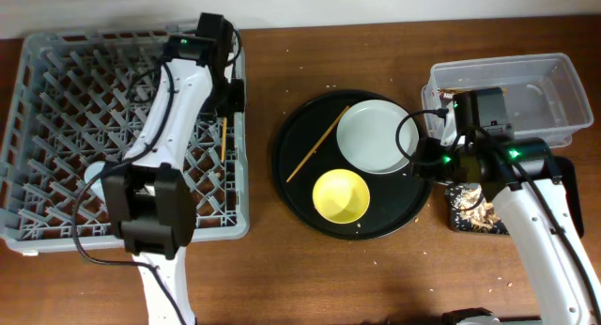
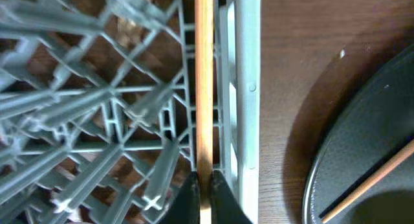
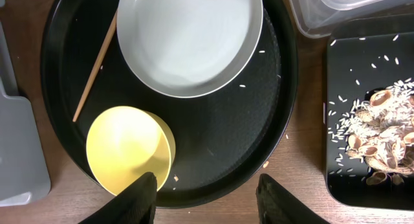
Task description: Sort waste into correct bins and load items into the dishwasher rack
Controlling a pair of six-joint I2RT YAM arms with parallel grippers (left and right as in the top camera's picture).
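Note:
My left gripper (image 2: 204, 188) is shut on a wooden chopstick (image 2: 204, 88) that lies along the inside of the right wall of the grey dishwasher rack (image 1: 56, 100); in the overhead view this gripper (image 1: 225, 107) sits at that wall. The second chopstick (image 1: 319, 142), the white plate (image 1: 374, 135) and the yellow bowl (image 1: 340, 195) lie on the round black tray (image 1: 291, 184). My right gripper (image 3: 207, 198) is open and empty over the tray's right edge, just right of the bowl (image 3: 126, 146). Food scraps (image 3: 378, 133) lie in the shallow black tray (image 3: 343, 75).
The clear tub (image 1: 554, 90) stands at the back right, behind the shallow black tray (image 1: 451, 217). A pale round thing (image 1: 94, 175) sits in the rack by the left arm. Crumbs dot the round tray and the table. The rack's corner (image 3: 19, 153) shows left of the round tray.

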